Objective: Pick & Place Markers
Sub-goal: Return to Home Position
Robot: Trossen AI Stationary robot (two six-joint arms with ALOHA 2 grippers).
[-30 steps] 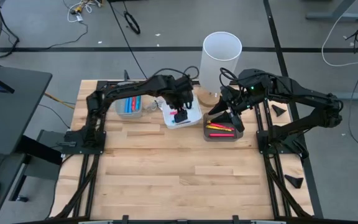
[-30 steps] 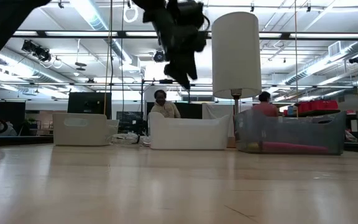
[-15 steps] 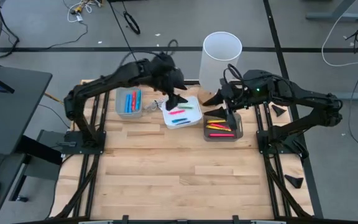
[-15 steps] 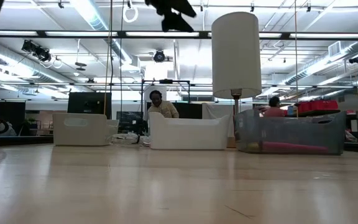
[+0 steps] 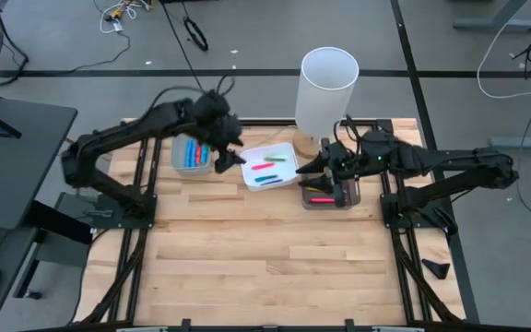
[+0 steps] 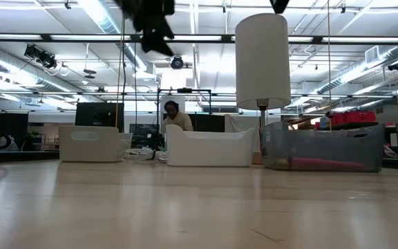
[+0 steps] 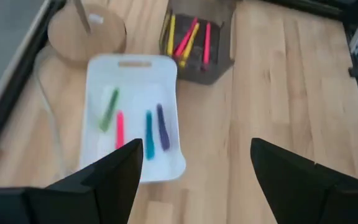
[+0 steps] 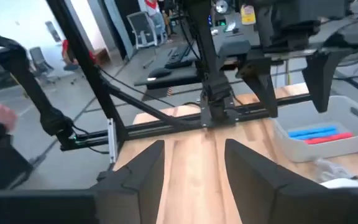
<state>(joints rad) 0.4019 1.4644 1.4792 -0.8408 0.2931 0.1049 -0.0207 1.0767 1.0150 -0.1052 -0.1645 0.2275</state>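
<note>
Markers lie in three trays. The white tray [image 7: 132, 118] holds green, red, blue and purple markers [image 7: 135, 124]. The dark tray [image 7: 197, 43] holds yellow and pink markers [image 7: 188, 37]. The grey tray [image 5: 192, 155] holds blue and red markers [image 8: 319, 134]. My left gripper [image 7: 197, 168] hangs open and empty above the table, between the grey and white trays [image 5: 227, 155]. My right gripper [image 8: 194, 165] is open and empty at the dark tray's left end [image 5: 325, 171], pointing toward the table's left.
A tall white cylinder [image 5: 328, 85] on a round wooden base [image 7: 86, 28] stands just behind the white and dark trays. All three trays sit near the table's far edge. The wooden top [image 5: 265, 249] stretches toward the near edge. People sit in the room beyond [image 6: 175, 117].
My left gripper has risen from low over the white tray and swung toward the table's left, ending between the white and grey trays. My right gripper has shifted a little from over the dark tray toward that tray's left end.
</note>
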